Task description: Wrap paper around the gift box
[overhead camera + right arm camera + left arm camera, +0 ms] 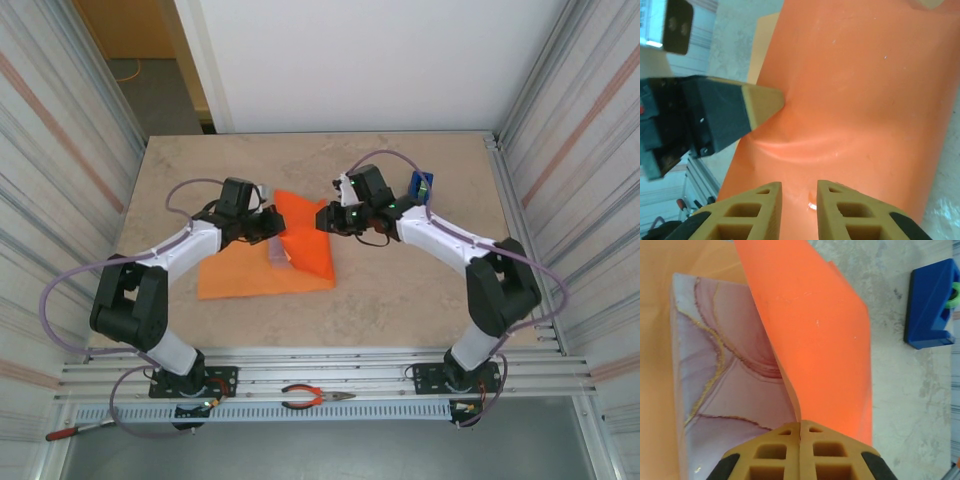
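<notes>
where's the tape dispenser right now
In the top view the tape dispenser sits far right on the table, just behind the right arm; the left wrist view shows it right of the lifted paper.

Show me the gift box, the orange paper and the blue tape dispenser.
gift box (pixel 725 390): left wrist view, marbled top face.
orange paper (pixel 815 340): left wrist view, raised flap.
blue tape dispenser (pixel 927 305): left wrist view, blue housing.

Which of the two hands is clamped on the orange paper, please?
The left hand: it is shut on the lifted edge of the paper, whereas the right hand stands open over the sheet.
</notes>
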